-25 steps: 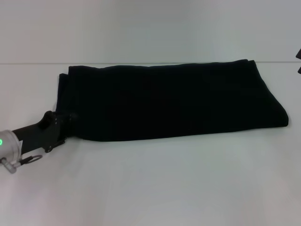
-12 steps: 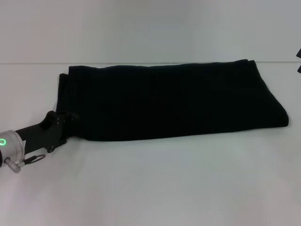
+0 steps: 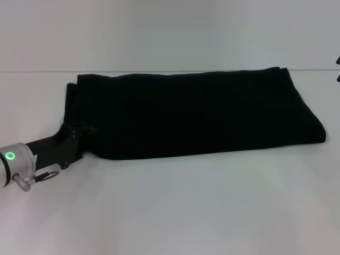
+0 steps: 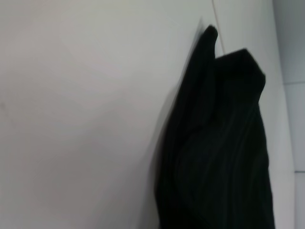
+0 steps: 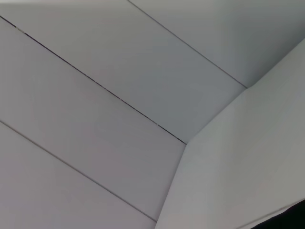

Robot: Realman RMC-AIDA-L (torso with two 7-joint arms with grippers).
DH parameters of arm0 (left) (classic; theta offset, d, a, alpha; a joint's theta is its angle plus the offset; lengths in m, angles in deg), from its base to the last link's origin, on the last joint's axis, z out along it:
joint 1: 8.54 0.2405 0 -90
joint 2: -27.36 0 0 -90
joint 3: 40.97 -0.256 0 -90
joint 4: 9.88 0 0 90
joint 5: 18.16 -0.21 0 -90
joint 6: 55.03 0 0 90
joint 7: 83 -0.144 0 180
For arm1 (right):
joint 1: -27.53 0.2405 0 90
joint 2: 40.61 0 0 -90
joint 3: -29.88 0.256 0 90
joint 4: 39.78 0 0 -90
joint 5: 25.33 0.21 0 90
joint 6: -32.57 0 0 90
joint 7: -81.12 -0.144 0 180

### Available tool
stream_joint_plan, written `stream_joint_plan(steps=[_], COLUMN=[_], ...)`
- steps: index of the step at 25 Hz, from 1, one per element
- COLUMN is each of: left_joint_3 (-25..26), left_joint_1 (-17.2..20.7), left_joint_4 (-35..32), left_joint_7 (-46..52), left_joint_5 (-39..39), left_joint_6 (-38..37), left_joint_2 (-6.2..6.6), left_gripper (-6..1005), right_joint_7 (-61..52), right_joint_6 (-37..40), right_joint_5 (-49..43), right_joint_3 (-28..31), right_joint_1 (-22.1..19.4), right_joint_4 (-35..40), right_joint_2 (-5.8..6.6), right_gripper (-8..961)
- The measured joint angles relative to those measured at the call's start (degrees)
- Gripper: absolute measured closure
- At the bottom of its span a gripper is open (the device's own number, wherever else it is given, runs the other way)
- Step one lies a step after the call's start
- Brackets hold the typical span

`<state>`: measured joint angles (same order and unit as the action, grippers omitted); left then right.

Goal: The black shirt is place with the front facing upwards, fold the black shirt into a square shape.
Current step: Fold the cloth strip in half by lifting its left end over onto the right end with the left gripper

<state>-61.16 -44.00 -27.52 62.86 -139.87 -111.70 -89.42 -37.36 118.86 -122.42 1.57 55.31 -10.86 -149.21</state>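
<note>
The black shirt point(image 3: 191, 111) lies on the white table point(image 3: 170, 207), folded into a long band that runs from left to right. No lettering shows on it. My left gripper point(image 3: 78, 136) reaches in from the lower left and touches the band's near left corner, where it merges with the dark cloth. In the left wrist view the shirt's point(image 4: 219, 152) end shows as layered folds on the table. My right gripper point(image 3: 338, 70) shows only as small dark bits at the far right edge, away from the shirt.
The table's far edge point(image 3: 159, 71) runs just behind the shirt, with a pale wall point(image 5: 119, 95) beyond it. White tabletop spreads in front of the shirt.
My left arm has slid to the right and slightly away from me, so the gripper has gone a little further onto the shirt's near left corner, which it was already touching. The shirt has not moved.
</note>
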Motion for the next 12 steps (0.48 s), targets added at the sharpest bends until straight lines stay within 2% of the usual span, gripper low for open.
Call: stream_joint_plan(steps=[10,12], left_joint_3=[-1.58,-1.62], left_joint_1=[0.7,0.75], left_joint_4=[-0.69,-0.74], left_joint_7=[-0.3,-0.57], left_joint_5=[-0.2,-0.2], left_joint_6=[0.2,0.22], left_joint_2=[0.09,0.14], left_gripper=[655,725], right_joint_7=[-0.01,-0.13], right_joint_6=[0.28,0.33], right_joint_5=[0.15,0.15], right_joint_3=[0.52,0.62], right_joint_1=[0.06,0.07], right_joint_4=[0.0,0.0], right_joint_2=[0.07,0.06], right_gripper=[39,39])
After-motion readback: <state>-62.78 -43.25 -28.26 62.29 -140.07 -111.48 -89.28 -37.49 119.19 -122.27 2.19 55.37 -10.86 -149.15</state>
